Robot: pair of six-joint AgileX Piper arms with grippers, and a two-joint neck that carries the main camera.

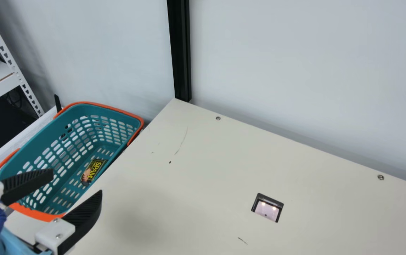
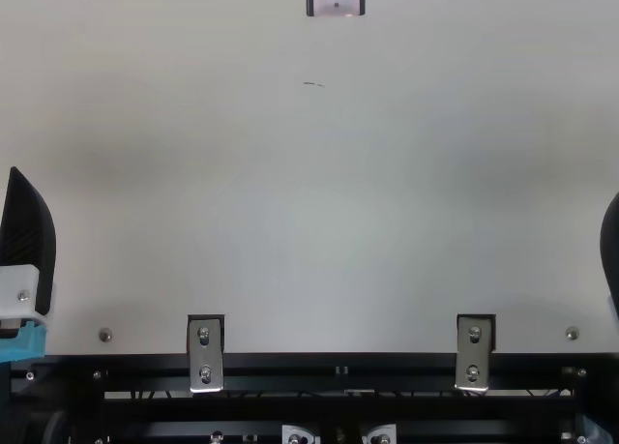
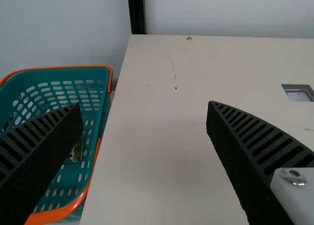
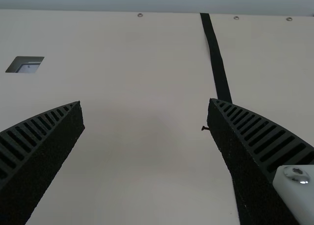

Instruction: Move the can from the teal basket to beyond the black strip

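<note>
Jaws spread, your left gripper [image 1: 77, 183] hangs near the teal basket [image 1: 112, 112], the can [image 1: 94, 170] inside seemingly on its side. Your right gripper [image 2: 611, 251] gapes too.

Black rails [image 2: 280, 369] and slotted shelving [image 1: 7, 55] suggest a lab.

One basket [image 1: 79, 110], one can [image 1: 94, 170], one strip [image 4: 216, 58]

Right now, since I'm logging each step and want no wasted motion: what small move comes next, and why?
Probably shift the left gripper sideways over the teal basket, fingers apart. The can lies low inside it, while the open gripper holds nothing and has one finger over the table.
</note>
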